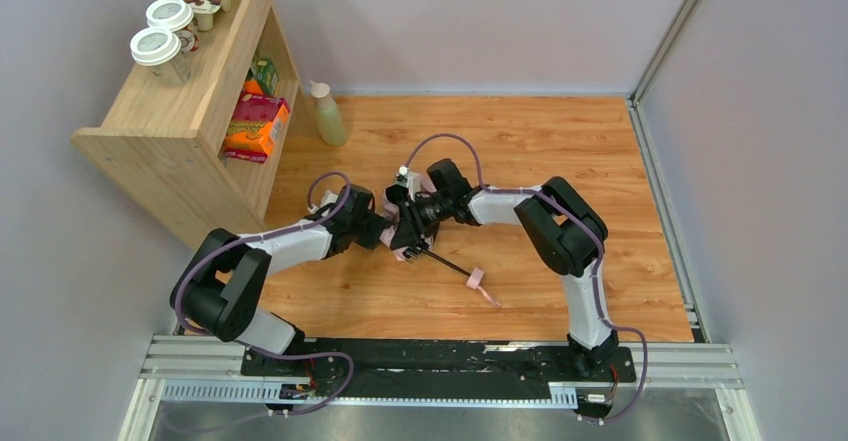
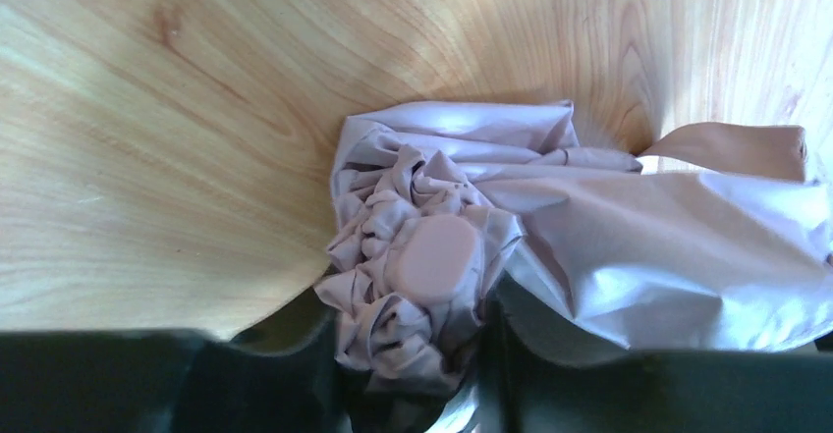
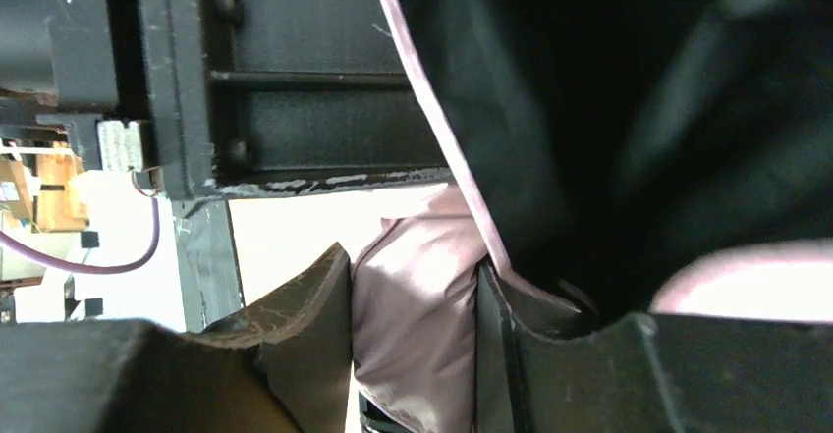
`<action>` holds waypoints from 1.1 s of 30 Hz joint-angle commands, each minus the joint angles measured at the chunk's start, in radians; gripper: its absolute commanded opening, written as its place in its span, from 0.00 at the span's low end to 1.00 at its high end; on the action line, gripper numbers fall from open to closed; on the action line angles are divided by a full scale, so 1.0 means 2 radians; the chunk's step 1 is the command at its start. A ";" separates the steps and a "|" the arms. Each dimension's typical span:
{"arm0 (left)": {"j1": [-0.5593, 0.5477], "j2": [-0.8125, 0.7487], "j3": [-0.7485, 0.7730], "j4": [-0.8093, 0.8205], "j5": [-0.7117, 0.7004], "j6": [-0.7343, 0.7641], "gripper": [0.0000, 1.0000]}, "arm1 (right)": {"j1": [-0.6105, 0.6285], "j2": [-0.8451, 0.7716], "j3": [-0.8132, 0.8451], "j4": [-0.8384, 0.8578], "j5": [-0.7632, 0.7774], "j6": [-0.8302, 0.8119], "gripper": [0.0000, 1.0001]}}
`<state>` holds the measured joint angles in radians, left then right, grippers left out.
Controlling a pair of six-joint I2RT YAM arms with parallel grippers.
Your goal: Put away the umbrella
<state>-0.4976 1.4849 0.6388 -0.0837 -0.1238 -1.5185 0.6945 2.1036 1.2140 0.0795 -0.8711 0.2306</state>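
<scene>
between right gripper (image 3: 413, 305) fingers pinched pink canopy of the umbrella (image 2: 589, 227) at mid-table (image 1: 560, 161), straddled its bunched tip with left gripper (image 2: 413, 354), hold unclear, had black shaft (image 1: 448, 264) and handle (image 1: 477, 281) pointing near-right, on the right arm's side.

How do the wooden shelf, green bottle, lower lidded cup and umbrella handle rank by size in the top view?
1. wooden shelf, clearly largest.
2. green bottle and lidded cup look about alike; the cup sits higher, nearer the camera, so unranked.
3. umbrella handle, smallest.
</scene>
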 commanded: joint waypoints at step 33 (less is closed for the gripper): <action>0.009 0.048 0.020 -0.226 0.072 0.022 0.00 | 0.241 -0.082 -0.080 0.045 0.735 -0.288 0.88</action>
<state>-0.4816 1.5238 0.7433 -0.2955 -0.0029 -1.5143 1.1831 1.8549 0.9997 0.1051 0.4103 -0.2897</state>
